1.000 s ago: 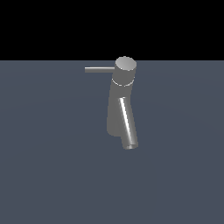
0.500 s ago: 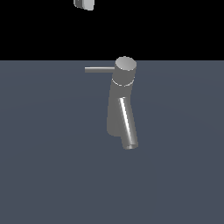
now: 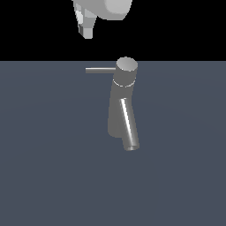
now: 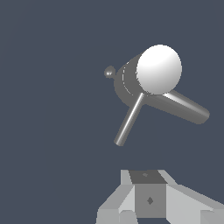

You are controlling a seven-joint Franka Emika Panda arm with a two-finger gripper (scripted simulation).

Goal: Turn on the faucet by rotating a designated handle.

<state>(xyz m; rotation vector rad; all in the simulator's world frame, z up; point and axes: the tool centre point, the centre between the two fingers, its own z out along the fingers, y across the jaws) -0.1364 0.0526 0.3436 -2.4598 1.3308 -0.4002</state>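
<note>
**Gripper above the faucet**

Above the handle (image 3: pixel 100 70) hangs the gripper (image 3: pixel 88 26), apart from it; whether its jaws are spread or closed cannot be told. On the dark grey floor (image 3: pixel 48 167) stands the faucet (image 3: pixel 120 106), handle pointing toward the exterior view's left, spout (image 3: pixel 129 127) angling downward.

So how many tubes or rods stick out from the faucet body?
3. The thin handle sticks sideways from the round cap, toward the exterior view's left. The thicker spout slopes down from the faucet body. The wrist view also shows a third, short and round-ended, on the side away from the spout.
</note>
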